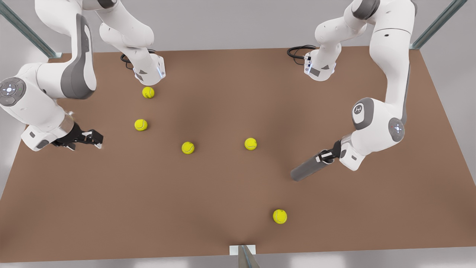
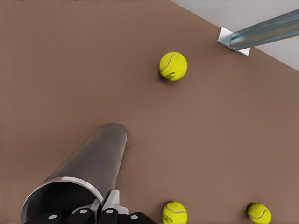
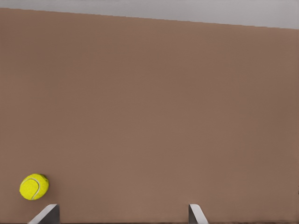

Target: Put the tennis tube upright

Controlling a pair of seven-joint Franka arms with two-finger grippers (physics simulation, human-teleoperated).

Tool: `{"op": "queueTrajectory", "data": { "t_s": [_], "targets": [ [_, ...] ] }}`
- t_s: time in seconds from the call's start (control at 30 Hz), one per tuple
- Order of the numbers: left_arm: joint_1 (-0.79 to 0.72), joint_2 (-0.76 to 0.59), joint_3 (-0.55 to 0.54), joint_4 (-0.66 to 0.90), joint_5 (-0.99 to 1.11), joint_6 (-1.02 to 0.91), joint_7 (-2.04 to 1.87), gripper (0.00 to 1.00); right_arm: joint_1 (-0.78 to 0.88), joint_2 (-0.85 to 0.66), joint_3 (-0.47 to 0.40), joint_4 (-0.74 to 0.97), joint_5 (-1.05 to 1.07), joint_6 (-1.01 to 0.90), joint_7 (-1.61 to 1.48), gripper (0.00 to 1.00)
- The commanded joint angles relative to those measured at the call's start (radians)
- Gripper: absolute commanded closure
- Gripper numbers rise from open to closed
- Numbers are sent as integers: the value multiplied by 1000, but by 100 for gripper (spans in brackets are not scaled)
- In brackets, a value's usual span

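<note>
The tennis tube [image 1: 310, 166] is a dark grey hollow cylinder at the front view's right. It is tilted, with its far end low at the brown table [image 1: 223, 193]. My left gripper [image 1: 327, 155] is shut on the wall at the tube's upper, open end. In the left wrist view the tube [image 2: 88, 168] slopes away from my left gripper [image 2: 100, 207], and its light rim and hollow mouth are close to the camera. My right gripper [image 1: 97, 139] hovers open over the table at the front view's left. Its fingertips stand wide apart around my right gripper [image 3: 122, 214], and nothing is between them.
Several yellow tennis balls lie on the table; the nearest to the tube are one ball [image 1: 250, 143] and another [image 1: 279, 216]. A ball [image 3: 34, 186] lies near the right gripper. Arm bases [image 1: 148, 70] with cables stand at the back. A metal bracket [image 1: 242, 250] sits at the front edge.
</note>
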Motion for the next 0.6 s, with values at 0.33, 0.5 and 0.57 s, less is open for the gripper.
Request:
{"op": "queueTrajectory", "data": {
  "t_s": [0.33,0.5,0.57],
  "targets": [
    [-11,-17,-5,36,267,-99,-35,79,27,-10,11,-23,0,2,0,0],
    [-25,1,-8,42,332,-125,-41,79,25,-12,16,-37,-1,11,0,0],
    [-25,12,-8,51,341,-135,-41,79,25,-12,16,-37,-1,16,0,0]
  ]
}}
